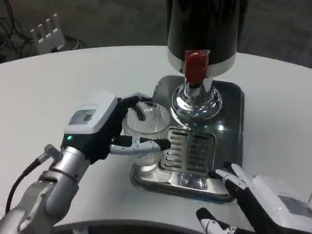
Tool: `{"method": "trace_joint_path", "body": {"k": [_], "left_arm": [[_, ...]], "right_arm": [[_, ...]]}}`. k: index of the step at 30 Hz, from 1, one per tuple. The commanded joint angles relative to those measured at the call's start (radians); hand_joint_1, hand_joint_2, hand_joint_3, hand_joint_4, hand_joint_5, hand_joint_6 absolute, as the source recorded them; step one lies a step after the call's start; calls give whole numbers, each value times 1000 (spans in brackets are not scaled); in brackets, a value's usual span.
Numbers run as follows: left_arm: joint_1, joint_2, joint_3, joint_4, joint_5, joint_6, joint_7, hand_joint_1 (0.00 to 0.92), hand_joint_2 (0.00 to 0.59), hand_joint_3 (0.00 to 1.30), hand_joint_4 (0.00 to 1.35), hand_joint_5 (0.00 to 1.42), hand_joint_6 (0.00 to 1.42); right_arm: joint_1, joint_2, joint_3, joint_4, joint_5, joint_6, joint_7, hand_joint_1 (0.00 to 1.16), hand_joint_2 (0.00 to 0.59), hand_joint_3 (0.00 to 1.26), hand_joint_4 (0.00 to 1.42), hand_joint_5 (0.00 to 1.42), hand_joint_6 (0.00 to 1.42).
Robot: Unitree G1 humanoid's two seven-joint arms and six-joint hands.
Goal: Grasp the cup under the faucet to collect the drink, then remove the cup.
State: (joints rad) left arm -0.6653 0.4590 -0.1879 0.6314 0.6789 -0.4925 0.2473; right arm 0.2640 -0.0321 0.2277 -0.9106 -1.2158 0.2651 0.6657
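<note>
The cup [145, 127], clear and ribbed, was above the dispenser's chrome base [195, 180] left of the faucet [197, 66], gripped by the left hand [100, 127], while the right hand [253, 200] hovered nearby, fingers spread, holding nothing.

Colours and patterns, head view. Table [73, 73]: plain white. Cup [146, 127]: clear, w/ fine vertical ribbing. Dispenser body [204, 24], at 12 o'clock: glossy black, w/ silver band at its lower edge. Faucet handle [196, 66]: red. Faucet base [196, 102]: mirror chrome. Drip tray [229, 141]: brushed silver; its grille [187, 152] shows parallel dark slots. Left hand [105, 129], at 9 o'clock: white back w/ small green light, fingers black and white. Right hand [253, 200], at 5 o'clock: white back, black and white fingers w/ black tips. Left forearm [44, 190]: silver, w/ black cable. Floor [97, 24]: dark grey.
</note>
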Motion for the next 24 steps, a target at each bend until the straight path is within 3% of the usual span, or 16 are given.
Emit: {"method": "trace_joint_path", "body": {"k": [1,24], "left_arm": [[-61,-15,-39,49,13,-7,42,421,77,1023,1086,1226,933],[-216,-97,-175,224,36,0,120,421,77,1014,1075,1215,933]], "right_arm": [[17,13,-10,-16,11,8,14,300,421,146,0,50,0],[49,5,-58,-47,37,-3,19,302,421,154,0,50,0]]}}
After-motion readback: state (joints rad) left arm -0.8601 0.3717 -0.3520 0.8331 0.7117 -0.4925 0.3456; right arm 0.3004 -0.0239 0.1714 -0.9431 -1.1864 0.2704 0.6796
